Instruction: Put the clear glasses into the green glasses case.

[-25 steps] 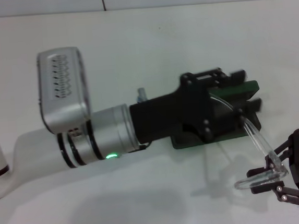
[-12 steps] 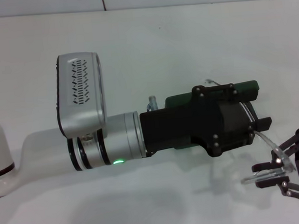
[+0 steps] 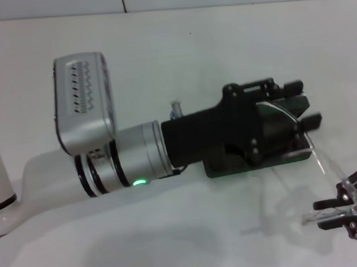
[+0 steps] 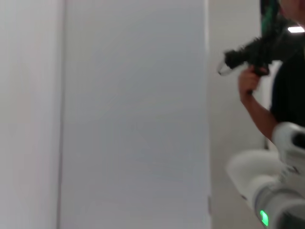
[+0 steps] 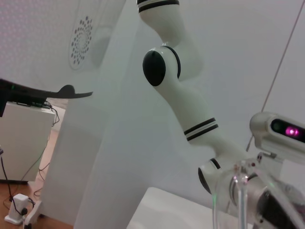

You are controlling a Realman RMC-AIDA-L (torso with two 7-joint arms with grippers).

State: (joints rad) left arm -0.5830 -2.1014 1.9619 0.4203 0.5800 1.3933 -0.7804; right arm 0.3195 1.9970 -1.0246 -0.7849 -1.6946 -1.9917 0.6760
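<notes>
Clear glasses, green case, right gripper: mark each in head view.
clear glasses [image 3: 322, 166], head view, clear arm.
green glasses case [image 3: 298, 103], head view, far end of lid.
right gripper [image 3: 333, 215], head view, between fingertips.

The left pincer [image 3: 301, 105] is a blocky black housing dotted with small screws, behind it a ribbed silver wrist cylinder with black rings and a green light, a vented grey box mounted beside that, then glossy white arm segments with dark bands.

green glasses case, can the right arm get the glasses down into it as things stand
Probably not yet: the left gripper sits right over the green glasses case, covering most of it. The right gripper pinches one arm of the clear glasses beside the case.
</notes>
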